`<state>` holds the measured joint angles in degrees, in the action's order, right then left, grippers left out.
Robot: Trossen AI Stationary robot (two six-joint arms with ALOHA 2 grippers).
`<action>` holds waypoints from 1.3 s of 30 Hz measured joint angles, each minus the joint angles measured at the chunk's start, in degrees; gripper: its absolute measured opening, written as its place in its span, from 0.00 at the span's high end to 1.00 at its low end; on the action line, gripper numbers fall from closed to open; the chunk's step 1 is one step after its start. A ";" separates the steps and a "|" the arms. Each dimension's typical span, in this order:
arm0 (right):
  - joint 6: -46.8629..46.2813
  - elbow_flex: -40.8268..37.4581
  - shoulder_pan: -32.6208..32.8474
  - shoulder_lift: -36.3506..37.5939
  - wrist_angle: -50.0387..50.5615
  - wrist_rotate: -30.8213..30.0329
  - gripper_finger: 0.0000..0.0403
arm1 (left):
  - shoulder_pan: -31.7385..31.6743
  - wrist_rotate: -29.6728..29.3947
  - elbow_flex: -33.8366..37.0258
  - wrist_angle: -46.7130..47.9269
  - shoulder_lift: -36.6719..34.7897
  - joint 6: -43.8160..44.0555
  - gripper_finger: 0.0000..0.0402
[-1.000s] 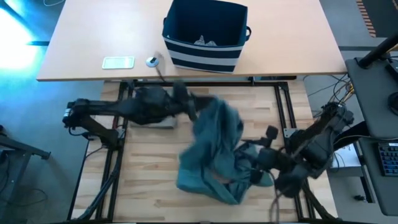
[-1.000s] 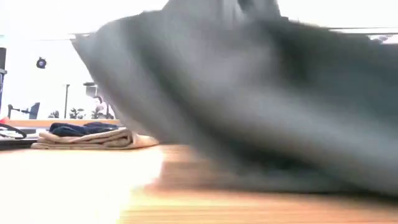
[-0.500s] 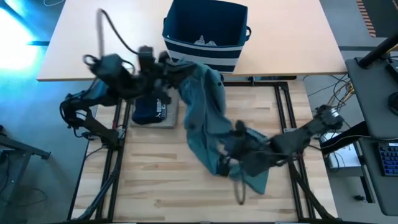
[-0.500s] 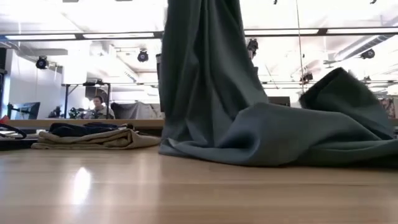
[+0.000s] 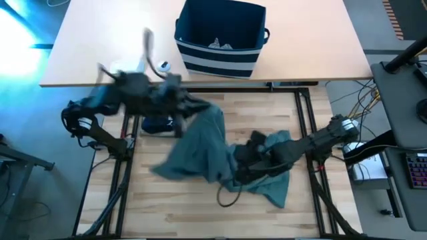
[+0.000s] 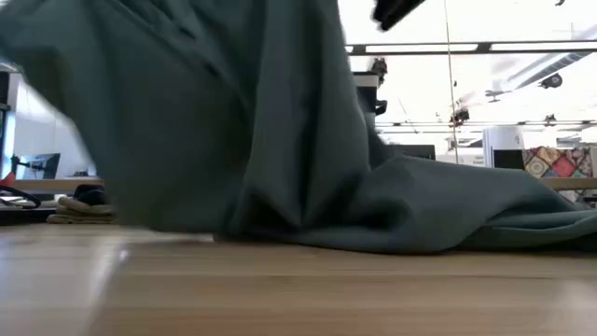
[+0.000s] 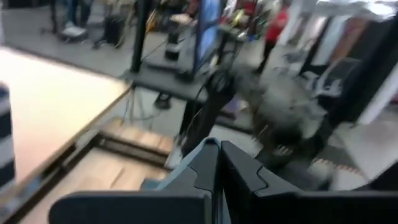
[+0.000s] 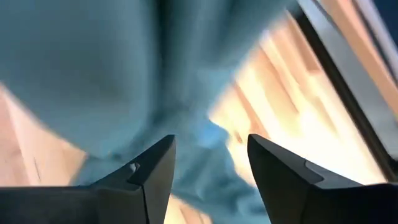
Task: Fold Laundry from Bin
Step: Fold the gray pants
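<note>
The large teal-green garment [image 5: 197,150] hangs from my left gripper [image 5: 195,107], which is shut on it high above the wooden table. Its lower part is spread on the table [image 6: 420,215]. My right gripper [image 5: 235,175] stands open, slanting down over the garment's right part [image 8: 93,74], the cloth showing beyond its fingers; whether it touches, I cannot tell. The navy striped bin [image 5: 220,37] stands on the far tan table with small grey pieces [image 5: 220,45] inside. A folded navy garment [image 5: 157,123] lies under my left arm. My left gripper holds the teal garment by its upper end [image 5: 208,113], the fingers about level and pointing toward the table's right. The shut fingers [image 7: 208,165] hide the place of contact. The cloth hangs slack below them, fanning out to the table, where its lower part rests.
In the low view a stack of folded beige and navy cloth [image 6: 79,207] sits at the far left. A small round object [image 5: 163,65] lies on the tan table beside the bin. Bare wood shows at the table's near left [image 5: 153,207].
My left gripper has risen with the garment's upper end and rolled. The garment, bunched a second ago, was drawn up into a long strip, and its lower left part has now swung out toward the table's left. My right gripper has gone left and down over the cloth.
</note>
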<state>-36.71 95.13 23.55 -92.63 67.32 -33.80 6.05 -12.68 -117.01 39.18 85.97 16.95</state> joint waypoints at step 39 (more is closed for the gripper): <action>8.80 -3.82 -5.68 -23.41 -51.02 33.81 0.46 | 4.51 -14.34 39.28 48.59 -7.93 44.16 0.45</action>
<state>-27.92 91.31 17.87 -116.04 16.30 0.01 10.56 -27.01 -77.73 87.77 78.04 61.10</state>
